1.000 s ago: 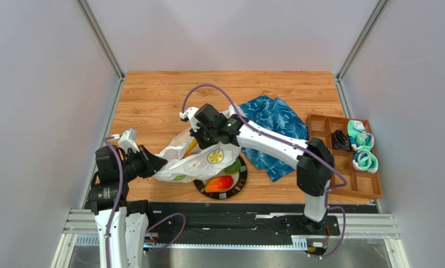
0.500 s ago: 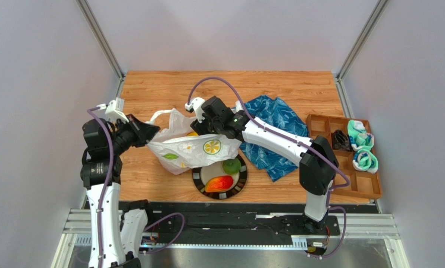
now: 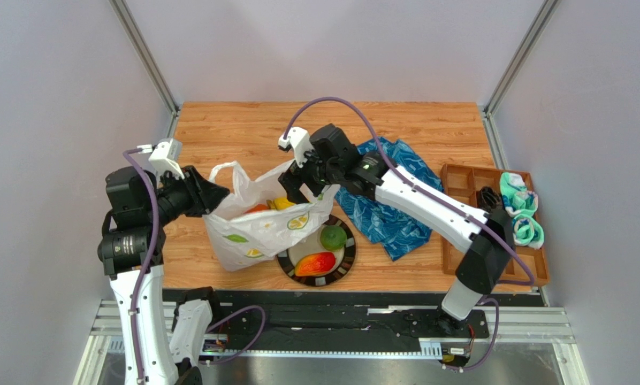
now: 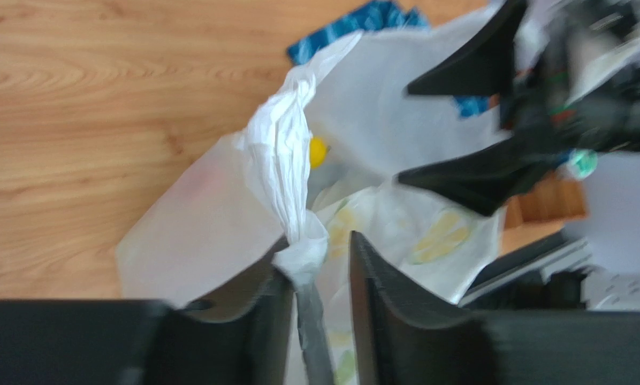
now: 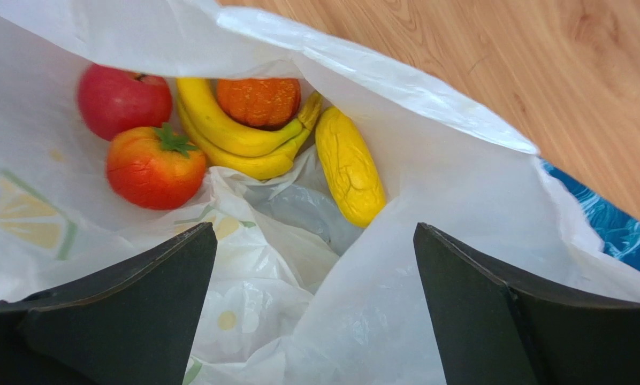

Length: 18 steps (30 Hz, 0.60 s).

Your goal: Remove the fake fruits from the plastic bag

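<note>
The plastic bag (image 3: 259,220) stands with its mouth gaping, left of the plate (image 3: 319,281). My left gripper (image 3: 215,196) is at its left handle. In the left wrist view the twisted handle (image 4: 287,168) runs between the parted jaws of that gripper (image 4: 322,255), resting against one finger only. My right gripper (image 3: 299,186) hangs wide open over the bag's mouth (image 5: 313,228). Inside lie a red apple (image 5: 122,100), an orange-red fruit (image 5: 154,164), a banana bunch (image 5: 235,132), an orange (image 5: 259,100) and a yellow lumpy fruit (image 5: 349,168). A green fruit (image 3: 333,237) and a mango (image 3: 315,263) sit on the plate.
A blue patterned cloth (image 3: 395,200) lies under the right arm, right of the bag. A wooden compartment tray (image 3: 540,277) with small items stands at the right edge. Metal frame posts rise at the table's far corners.
The left gripper raised the bag's handle up and leftward, then loosened on it. The right gripper let go of the bag's far edge, opened wide and rose. The bag now gapes.
</note>
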Motion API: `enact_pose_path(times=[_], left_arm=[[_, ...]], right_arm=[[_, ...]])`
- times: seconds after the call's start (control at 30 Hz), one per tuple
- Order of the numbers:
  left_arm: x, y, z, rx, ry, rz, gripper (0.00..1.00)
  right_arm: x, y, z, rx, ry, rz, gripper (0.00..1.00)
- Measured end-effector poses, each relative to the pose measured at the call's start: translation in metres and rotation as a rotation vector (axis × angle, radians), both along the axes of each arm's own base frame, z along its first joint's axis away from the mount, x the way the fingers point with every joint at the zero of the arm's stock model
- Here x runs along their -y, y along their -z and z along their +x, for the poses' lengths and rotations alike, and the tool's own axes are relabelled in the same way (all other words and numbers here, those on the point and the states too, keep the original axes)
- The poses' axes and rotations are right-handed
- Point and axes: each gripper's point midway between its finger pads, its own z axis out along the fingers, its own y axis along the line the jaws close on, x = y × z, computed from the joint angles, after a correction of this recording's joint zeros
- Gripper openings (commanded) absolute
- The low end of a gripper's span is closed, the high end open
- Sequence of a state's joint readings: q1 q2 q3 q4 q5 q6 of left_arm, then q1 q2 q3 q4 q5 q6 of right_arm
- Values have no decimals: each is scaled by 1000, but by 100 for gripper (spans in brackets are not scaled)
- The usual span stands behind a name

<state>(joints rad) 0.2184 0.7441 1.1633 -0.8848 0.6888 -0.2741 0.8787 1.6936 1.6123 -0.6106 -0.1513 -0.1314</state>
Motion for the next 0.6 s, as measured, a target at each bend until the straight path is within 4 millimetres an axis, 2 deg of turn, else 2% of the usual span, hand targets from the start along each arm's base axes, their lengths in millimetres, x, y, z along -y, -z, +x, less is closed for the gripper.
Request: enact_pose_path(times=[0.07, 0.17, 0.23, 0.33, 0.43, 0.5, 0.6], left_arm=[[-1, 10, -11, -57, 9, 34, 99], [-2, 10, -28, -82, 34, 91, 99], [-1, -14, -38, -23, 49, 133, 99], [4, -72, -48, 152, 79, 194, 99], [13, -123, -54, 289, 119, 201, 95], [19, -143, -50, 332, 159, 180, 89], [29, -152, -31, 318, 246, 104, 84]], right_arm=[[5, -22, -9, 20, -25, 40, 100], [12, -60, -23, 66, -74, 113, 100], [15, -83, -29, 104, -99, 152, 100], [17, -110, -27, 181, -110, 180, 100], [23, -121, -19, 247, -97, 173, 100], [27, -121, -14, 250, -88, 171, 100], [37, -121, 0, 249, -17, 163, 100]])
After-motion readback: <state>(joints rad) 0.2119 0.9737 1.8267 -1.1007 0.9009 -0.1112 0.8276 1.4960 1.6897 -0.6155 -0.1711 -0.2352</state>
